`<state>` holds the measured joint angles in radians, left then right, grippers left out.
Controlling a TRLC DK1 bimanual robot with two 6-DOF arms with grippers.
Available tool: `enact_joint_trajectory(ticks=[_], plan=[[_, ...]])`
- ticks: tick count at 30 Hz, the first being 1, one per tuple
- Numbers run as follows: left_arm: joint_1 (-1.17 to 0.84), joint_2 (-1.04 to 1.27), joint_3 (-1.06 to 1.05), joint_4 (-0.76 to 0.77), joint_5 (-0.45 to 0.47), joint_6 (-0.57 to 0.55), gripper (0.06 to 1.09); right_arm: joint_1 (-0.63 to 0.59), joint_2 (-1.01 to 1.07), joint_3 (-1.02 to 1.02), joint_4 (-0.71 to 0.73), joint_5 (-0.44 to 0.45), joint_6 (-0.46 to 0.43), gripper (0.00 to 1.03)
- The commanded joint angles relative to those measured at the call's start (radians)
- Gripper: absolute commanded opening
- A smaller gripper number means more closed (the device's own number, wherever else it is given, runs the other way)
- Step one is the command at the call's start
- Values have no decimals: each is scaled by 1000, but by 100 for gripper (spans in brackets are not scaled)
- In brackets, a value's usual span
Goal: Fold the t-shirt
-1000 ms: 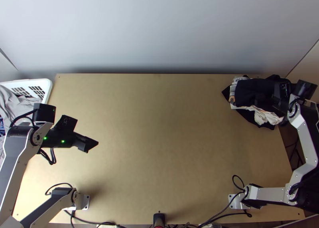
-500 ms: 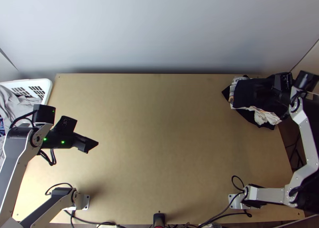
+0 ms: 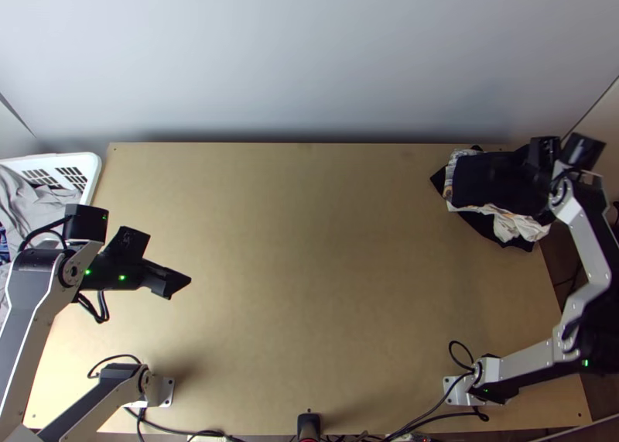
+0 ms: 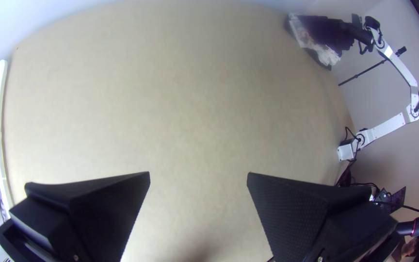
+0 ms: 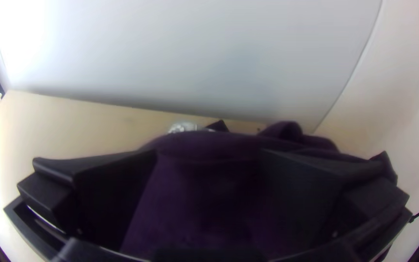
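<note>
Right arm [image 3: 580, 221] has shifted slightly to the left at its wrist since the previous frame, and its gripper [image 3: 542, 155] sits a little farther from the near edge than in the first one. Left arm [image 3: 35, 318] and pile show no evident displacement.

The right gripper is located at the far right, over the dark cloth [image 3: 487, 183]; its jaws [image 5: 209, 151] stand apart, with cloth visible between them, and nothing is seen clenched. The left gripper [image 3: 161, 256] is over the left part of the desk [image 3: 309, 248], jaws released and wide apart [image 4: 198, 173].

The dark cloth lies compactly, loosely folded, atop the pile at the desk's far right corner. A cream cloth [image 3: 514, 225] protrudes beneath it. Which cloth is the t-shirt cannot be told. At the left edge, a white basket [image 3: 94, 167] contains grey cloth [image 3: 31, 202].
</note>
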<state>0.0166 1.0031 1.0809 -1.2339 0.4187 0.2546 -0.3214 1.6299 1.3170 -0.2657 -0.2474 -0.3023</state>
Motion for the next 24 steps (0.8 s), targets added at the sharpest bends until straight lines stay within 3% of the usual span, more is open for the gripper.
enact_joint_trajectory(ticks=[1,12,19,24], plan=[[13,-21,2,-30,-8,12,103,-41,162,-47,63,26,2,99],[6,-11,-4,-26,-8,18,103,-84,251,-242,240,56,-31,99],[3,-9,14,-26,-8,20,103,-107,193,-229,238,57,-14,99],[2,-8,14,-16,-6,18,103,-99,100,-116,115,53,22,99]])
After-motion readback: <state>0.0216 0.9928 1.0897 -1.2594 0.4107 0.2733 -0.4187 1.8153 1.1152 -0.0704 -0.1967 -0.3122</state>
